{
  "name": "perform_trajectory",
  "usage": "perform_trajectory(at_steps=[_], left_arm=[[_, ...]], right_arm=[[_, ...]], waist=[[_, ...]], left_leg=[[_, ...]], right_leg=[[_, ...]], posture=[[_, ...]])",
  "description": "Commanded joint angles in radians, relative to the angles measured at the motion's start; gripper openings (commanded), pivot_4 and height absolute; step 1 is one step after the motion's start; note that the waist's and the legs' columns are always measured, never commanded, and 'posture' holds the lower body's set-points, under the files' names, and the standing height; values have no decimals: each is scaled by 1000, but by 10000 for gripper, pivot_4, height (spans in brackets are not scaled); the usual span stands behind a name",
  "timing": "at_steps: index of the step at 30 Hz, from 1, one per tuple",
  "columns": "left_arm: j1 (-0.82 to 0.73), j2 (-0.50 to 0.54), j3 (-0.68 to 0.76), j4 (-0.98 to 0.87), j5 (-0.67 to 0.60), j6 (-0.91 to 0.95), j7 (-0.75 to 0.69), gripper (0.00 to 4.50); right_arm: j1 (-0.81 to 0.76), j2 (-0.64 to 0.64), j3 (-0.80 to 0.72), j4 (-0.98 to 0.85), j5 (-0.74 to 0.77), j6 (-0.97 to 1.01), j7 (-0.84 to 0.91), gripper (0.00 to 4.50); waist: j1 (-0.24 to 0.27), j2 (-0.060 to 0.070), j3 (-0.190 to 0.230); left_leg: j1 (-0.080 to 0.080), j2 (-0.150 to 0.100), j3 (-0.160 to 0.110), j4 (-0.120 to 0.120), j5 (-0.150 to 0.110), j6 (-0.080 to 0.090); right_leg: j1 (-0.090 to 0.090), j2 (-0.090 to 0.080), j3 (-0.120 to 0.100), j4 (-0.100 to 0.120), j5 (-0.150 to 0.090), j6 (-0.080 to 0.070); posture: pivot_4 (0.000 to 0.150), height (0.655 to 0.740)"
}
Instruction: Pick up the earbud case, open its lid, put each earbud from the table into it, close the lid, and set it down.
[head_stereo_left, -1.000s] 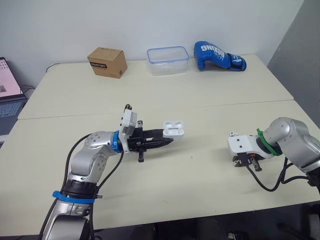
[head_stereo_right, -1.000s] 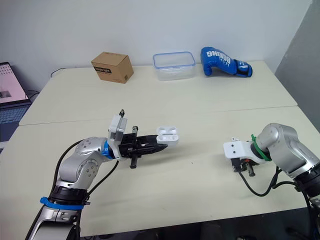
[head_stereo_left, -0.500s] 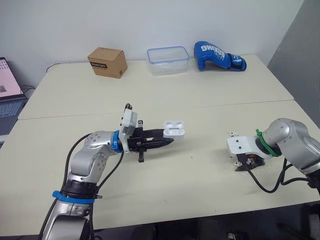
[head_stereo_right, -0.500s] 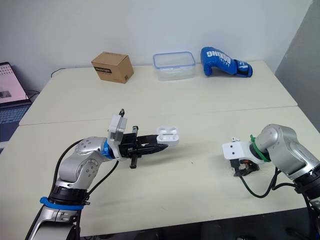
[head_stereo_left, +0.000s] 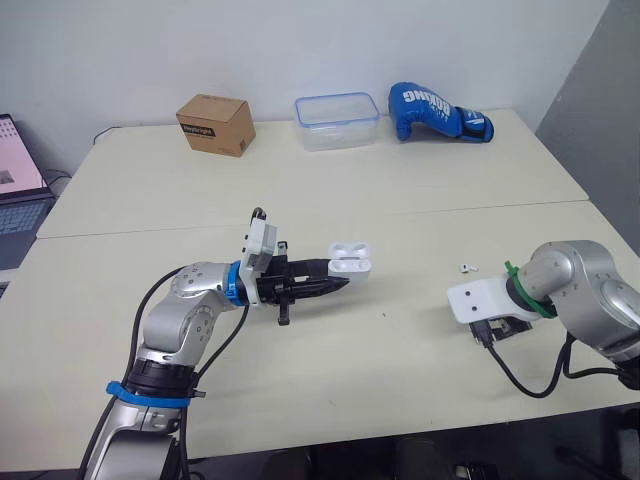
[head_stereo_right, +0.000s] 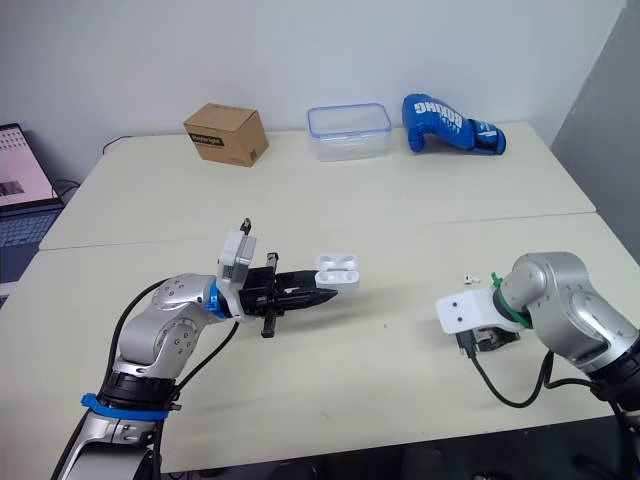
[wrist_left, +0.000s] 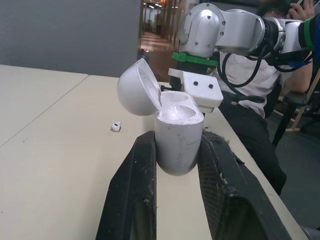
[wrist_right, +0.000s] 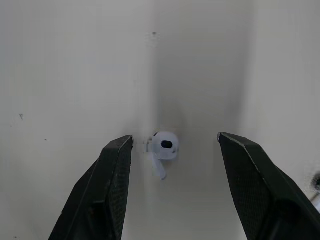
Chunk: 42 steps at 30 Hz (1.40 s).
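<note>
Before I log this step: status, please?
Left gripper shut on open case. Right gripper open, over an earbud. Second earbud lies nearby. Nothing in the way.

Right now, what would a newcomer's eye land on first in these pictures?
The white earbud case stands out, lid swung open, held in the left pincer above the middle of the table. Next, the right pincer, open, hangs over one earbud on the table, with a second earbud lying just beyond it. The blue boxing glove at the far edge also draws the eye.
</note>
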Motion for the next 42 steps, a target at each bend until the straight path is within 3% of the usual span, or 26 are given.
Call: perform_trajectory(at_steps=[1, 22, 25, 28, 42], left_arm=[[-12, -2, 3, -25, -8, -6, -1, 7929], [13, -2, 2, -53, -9, -1, 22, 7929], [14, 0, 3, -53, -8, 0, 23, 7929], [16, 2, 4, -55, -8, 0, 24, 7929], [17, 0, 0, -58, -5, 0, 31, 7929]], right_arm=[[-1, -6, -5, -44, -38, 16, 15, 28011], [-24, 33, 28, -3, -103, 9, 65, 28011], [-26, 37, 29, 1, -108, 9, 67, 22026], [-26, 36, 28, 0, -109, 11, 74, 12054], [-26, 40, 40, -10, -147, -1, 83, 12054]], waist=[[0, 0, 0], [0, 0, 0], [0, -1, -1], [-1, -1, -1], [-1, -1, -1]], left_leg=[[0, 0, 0, 0, 0, 0], [0, 0, 0, 0, 0, 0], [0, 0, 0, 0, 0, 0], [1, 0, 0, 0, 0, 0], [1, 0, 0, 0, 0, 0]], right_leg=[[0, 0, 0, 0, 0, 0], [0, 0, 0, 0, 0, 0], [0, 0, 0, 0, 0, 0], [1, 0, 0, 0, 0, 0], [1, 0, 0, 0, 0, 0]], posture=[[1500, 7307], [1500, 7307], [1500, 7307], [1500, 7307], [1500, 7307]])
